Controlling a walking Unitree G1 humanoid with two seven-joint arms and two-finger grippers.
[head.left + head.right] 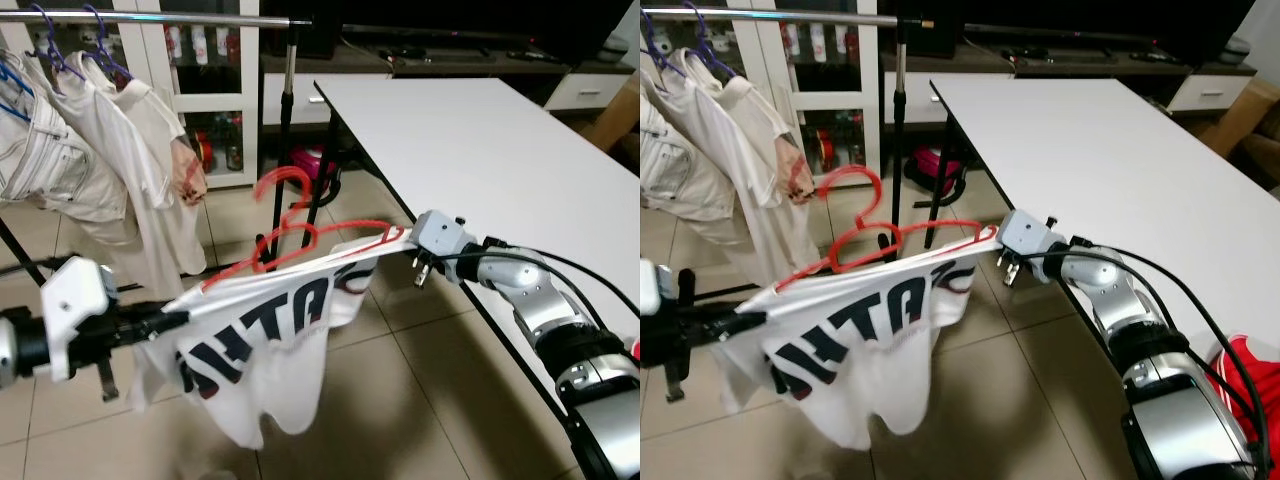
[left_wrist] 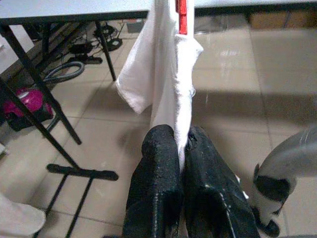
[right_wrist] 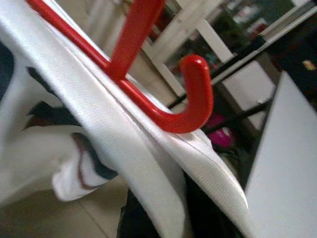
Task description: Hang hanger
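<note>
Open floor (image 1: 420,400) lies between rack (image 1: 160,18) and surface (image 1: 480,150). Left tool (image 2: 181,148) and right tool (image 1: 1002,240) clamp the shirt (image 1: 270,340) on a red hanger (image 1: 290,235).

— What does the right arm (image 1: 530,295) look like?
— Silver rounded segments, black joint bands, black cables looped alongside, grey wrist block.
— And the left gripper (image 2: 181,163)?
— White wrist block (image 1: 70,310); two thick black textured fingers (image 2: 158,188)

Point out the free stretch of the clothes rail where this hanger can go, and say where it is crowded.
The rail is bare from the purple hangers to its right-hand upright. The left end is crowded with white garments. The red hanger with the white shirt is held below between the left gripper and the right gripper.
</note>
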